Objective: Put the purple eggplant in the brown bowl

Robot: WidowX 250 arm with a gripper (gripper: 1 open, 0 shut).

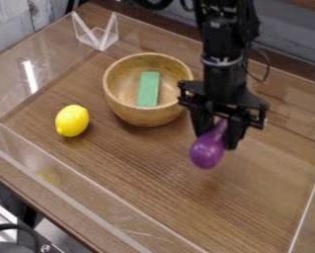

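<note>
Camera view, table: dark wood-grain table [107,188], fenced by a clear plastic wall along the near and left edges.
Camera view, arm: black arm dropping in from the top, wrist pointing straight down, right of the bowl.
Camera view, fingers: gripper [215,136] clamped on the purple eggplant [207,150]; fingers pinched tight on its narrow upper end, visibly apart with it between them.
Camera view, eggplant: hanging stem end up, fat end down, apparently clear of the table; just right of and nearer the camera than the bowl rim; not over the bowl.
Camera view, bowl: brown bowl [120,107] upright, left of the gripper, middle of the table.
Camera view, bowl contents: flat green block [148,87] lying lengthwise on the bowl floor.
Camera view, other items: yellow lemon [71,121] left of the bowl, well apart from the gripper; clear angled stand [97,32] at the far left.
Step in hand, judged: carry toward the bowl, grip secured.
Method advised: keep the fat end above rim level before crossing; travel left and away from the camera to the bowl's centre; lower before release, so no bounce off the green block.
Risk, judged: glossy skin and a narrow hold; swing or slip likely under a sudden move.
</note>
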